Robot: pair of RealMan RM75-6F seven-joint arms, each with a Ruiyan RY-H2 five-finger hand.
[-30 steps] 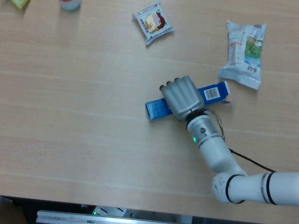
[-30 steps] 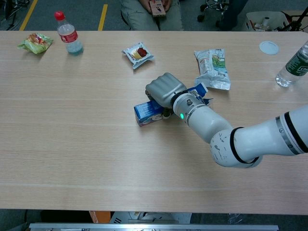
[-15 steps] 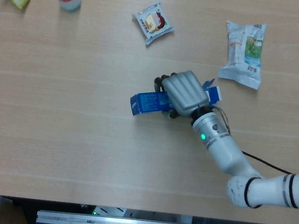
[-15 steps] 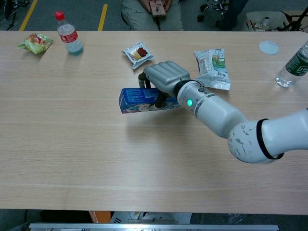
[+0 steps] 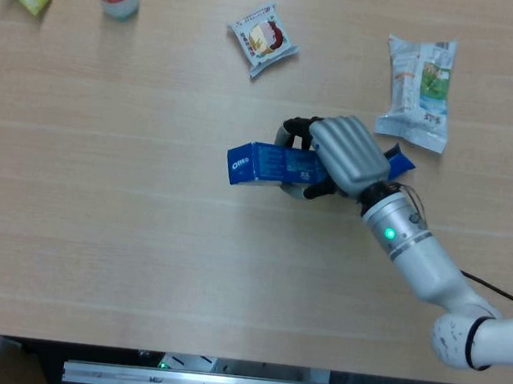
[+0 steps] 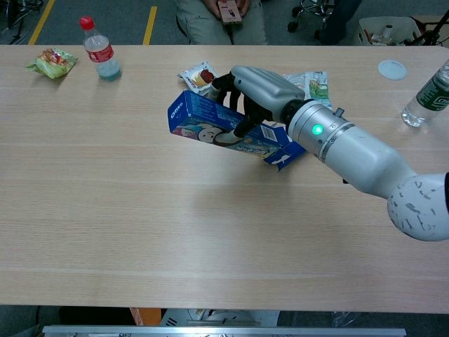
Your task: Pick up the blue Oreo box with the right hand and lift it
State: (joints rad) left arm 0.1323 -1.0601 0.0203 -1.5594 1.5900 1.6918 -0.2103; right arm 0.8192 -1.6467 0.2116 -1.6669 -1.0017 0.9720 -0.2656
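The long blue cardboard Oreo box (image 6: 228,130) hangs tilted above the pale wooden worktop (image 6: 140,210), its shadow below it. The grey right robot hand (image 6: 259,95) grasps it around the middle, fingers (image 5: 298,128) wrapped over the far side.

We see our right hand (image 6: 258,90) gripping the blue Oreo box (image 6: 224,130), fingers (image 6: 247,116) wrapped around its middle; the box hangs clear of the tabletop (image 6: 140,210), tilted, its torn flap end lower toward the right. Behind it lies a small snack packet (image 6: 196,76), partly hidden, and a white-green bag (image 6: 312,84) just past the wrist. Far left stand a red-capped bottle (image 6: 98,50) and a green-yellow pouch (image 6: 50,60). At the right edge are a green-labelled bottle (image 6: 429,91) and a white lid (image 6: 391,69)
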